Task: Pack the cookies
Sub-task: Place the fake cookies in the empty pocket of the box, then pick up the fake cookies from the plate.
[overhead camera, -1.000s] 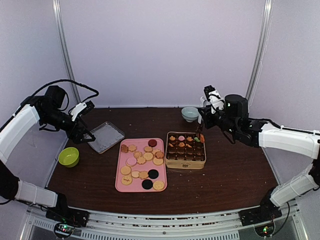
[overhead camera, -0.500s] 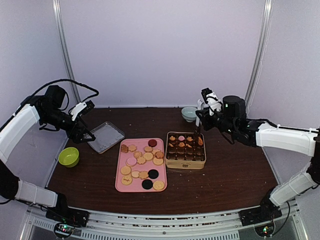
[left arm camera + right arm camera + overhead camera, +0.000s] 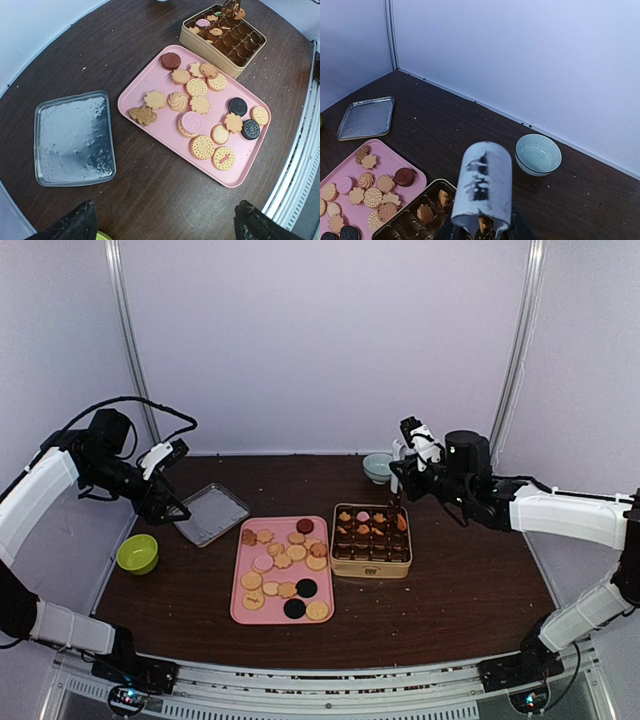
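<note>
Packing looks to be in its early part. Most of the small flat cookies (image 3: 200, 105), tan with a few pink and black, lie on the pink rectangular plastic tray (image 3: 165, 131) in the middle of the dark tabletop (image 3: 470, 580). In the gold square tin (image 3: 207, 50) just right of it, only the far compartments hold biscuits. The near rows look bare. The right gripper (image 3: 398, 502) hangs over the tin's far right corner, narrowly closed on what seems to be the white handle of a pair of tongs. The left gripper (image 3: 168, 508) hovers wide open and empty at the far left.
</note>
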`<state>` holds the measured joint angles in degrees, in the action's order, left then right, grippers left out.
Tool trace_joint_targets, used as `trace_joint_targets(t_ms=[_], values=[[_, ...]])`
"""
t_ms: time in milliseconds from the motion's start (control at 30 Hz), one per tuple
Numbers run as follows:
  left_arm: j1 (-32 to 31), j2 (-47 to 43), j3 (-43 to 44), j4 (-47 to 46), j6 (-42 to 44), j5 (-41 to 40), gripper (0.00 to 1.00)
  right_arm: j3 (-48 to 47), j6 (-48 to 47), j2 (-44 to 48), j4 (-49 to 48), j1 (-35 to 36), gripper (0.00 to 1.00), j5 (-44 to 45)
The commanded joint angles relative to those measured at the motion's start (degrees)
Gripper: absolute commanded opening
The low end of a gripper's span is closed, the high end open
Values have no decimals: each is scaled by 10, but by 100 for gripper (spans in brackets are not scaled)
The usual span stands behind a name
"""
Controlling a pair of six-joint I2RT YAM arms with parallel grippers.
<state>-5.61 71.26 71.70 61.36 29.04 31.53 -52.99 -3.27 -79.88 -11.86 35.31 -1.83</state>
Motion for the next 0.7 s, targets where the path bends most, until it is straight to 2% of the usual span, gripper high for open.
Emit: trace_joint_targets(t_ms=[0, 233, 500, 667], values=[[5, 1, 17, -9, -1, 4, 98, -12, 1, 1, -9, -4, 27, -21], [5, 1, 21, -5, 2, 8, 98, -12, 2, 16, -2, -4, 31, -26], [4, 3, 27, -1, 2, 15, 97, -24, 25, 57, -5, -1, 27, -52], [4, 3, 28, -1, 0, 6, 98, -31, 45, 73, -21, 47, 27, -42]])
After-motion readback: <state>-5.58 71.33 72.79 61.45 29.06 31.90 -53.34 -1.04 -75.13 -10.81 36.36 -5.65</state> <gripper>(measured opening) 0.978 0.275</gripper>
